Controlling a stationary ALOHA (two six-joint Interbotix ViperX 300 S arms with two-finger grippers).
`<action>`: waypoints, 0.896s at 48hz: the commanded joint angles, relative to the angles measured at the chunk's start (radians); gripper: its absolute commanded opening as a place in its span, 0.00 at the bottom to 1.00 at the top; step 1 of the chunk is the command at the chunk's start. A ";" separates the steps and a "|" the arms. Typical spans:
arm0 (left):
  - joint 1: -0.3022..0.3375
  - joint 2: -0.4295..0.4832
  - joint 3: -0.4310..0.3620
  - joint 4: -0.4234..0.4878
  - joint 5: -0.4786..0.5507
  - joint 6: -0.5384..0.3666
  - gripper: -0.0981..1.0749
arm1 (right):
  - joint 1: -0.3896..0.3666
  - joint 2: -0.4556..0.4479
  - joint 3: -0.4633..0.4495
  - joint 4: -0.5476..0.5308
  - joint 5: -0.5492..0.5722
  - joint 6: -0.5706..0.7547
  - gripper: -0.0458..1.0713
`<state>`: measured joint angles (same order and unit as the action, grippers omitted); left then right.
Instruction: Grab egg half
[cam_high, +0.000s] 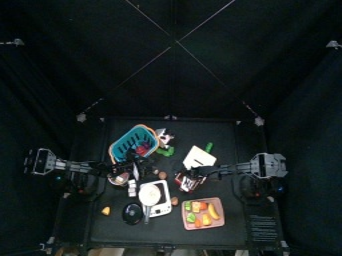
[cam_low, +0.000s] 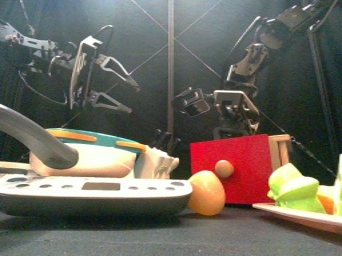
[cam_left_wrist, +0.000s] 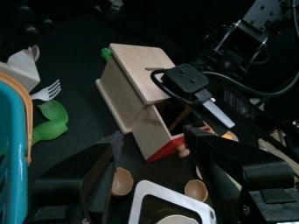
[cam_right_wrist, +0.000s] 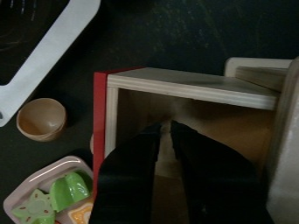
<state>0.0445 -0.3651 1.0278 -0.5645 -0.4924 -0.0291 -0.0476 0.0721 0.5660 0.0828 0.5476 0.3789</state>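
- Starting with top view: saw left gripper (cam_high: 120, 177) over the table's left half and right gripper (cam_high: 187, 180) at the middle, at wooden box (cam_high: 198, 157). Noted teal tray (cam_high: 134, 140) toward the back, scale (cam_high: 155, 197) and plate (cam_high: 203, 212) near the front. Could not pick out the egg half for certain here, too small.
- Front view: found egg half (cam_low: 205, 193) on the table, just right of the scale and just in front of the box's red side, touching neither gripper. Saw left gripper high on the left, fingers (cam_low: 123, 72) spread wide, empty. Saw right gripper reaching down behind the box's red side. Noted green food (cam_low: 294, 185) on the plate at right.
- Left wrist view: saw the box standing tilted in frame, right gripper reaching into its open drawer. Spotted two small tan cup shapes (cam_left_wrist: 121, 181) near the scale's corner, likely egg halves; could not tell which was which. Noted white fork (cam_left_wrist: 42, 88) beside the tray.
- Right wrist view: saw own fingers (cam_right_wrist: 135, 166) narrowly apart in the box's open drawer, gripping nothing. Spotted egg half beside the box's red edge, hollow up, between scale and plate.
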 joint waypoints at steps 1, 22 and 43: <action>0.003 -0.009 -0.012 0.005 -0.009 0.002 0.87 | 0.035 -0.002 -0.017 0.017 -0.003 0.005 0.60; 0.002 -0.018 -0.006 0.006 -0.009 0.003 0.87 | 0.040 -0.043 -0.041 0.002 0.089 0.003 0.60; -0.005 -0.064 0.041 0.078 0.000 0.003 0.87 | 0.014 -0.112 -0.087 -0.031 0.144 0.003 0.60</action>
<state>0.0414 -0.4203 1.0723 -0.5139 -0.4893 -0.0276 -0.0261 0.0077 0.5108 0.0552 0.6811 0.3850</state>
